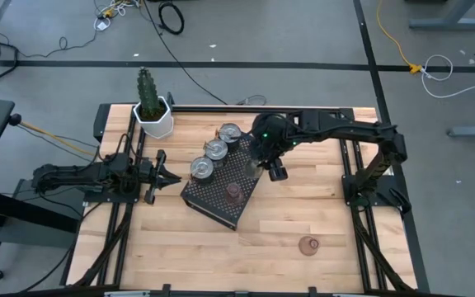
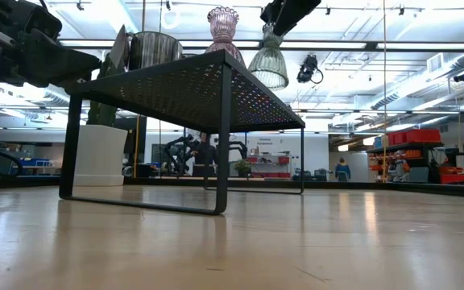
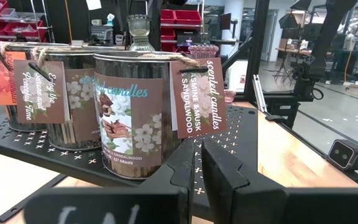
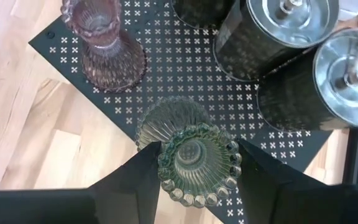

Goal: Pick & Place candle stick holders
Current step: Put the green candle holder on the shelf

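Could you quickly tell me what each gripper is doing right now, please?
Left gripper: shut, empty.
Right gripper: shut on the clear glass candle holder above the black tray.

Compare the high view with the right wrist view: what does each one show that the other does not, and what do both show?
Only the high view shows the cactus in its white pot, a pink glass holder alone on the wooden table, and the left gripper, shut, beside the black tray.

Only the right wrist view shows the beaded rim of the clear green glass holder between the right gripper fingers, above the tray edge.

Both show the perforated tray, three metal candle tins and a pink holder on the tray.
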Robot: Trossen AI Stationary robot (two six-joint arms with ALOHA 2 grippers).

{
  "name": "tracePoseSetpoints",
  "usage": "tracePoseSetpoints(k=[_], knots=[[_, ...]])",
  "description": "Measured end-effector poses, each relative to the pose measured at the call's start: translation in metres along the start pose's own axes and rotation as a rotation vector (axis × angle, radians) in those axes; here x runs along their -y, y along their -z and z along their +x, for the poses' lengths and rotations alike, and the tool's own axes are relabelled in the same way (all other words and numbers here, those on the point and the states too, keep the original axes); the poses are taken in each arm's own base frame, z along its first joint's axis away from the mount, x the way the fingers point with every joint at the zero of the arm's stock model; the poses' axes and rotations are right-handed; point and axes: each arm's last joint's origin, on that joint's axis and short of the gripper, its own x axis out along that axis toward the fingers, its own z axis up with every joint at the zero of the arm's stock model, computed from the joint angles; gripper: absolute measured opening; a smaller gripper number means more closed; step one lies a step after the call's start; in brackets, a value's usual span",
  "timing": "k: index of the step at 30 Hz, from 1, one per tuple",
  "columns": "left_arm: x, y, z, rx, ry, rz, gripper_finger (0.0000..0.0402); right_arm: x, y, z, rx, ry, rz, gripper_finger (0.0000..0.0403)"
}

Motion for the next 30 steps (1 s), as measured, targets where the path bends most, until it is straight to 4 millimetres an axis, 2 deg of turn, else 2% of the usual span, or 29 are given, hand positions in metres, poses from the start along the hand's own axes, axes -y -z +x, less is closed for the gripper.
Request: tracePoseSetpoints(k=[30], knots=[[0.0000, 0.0001, 0.0000, 0.000, 0.000, 0.000, 0.0034, 0.0007, -0.0081, 0.0026, 0.067, 0.021, -0.061, 0.0169]])
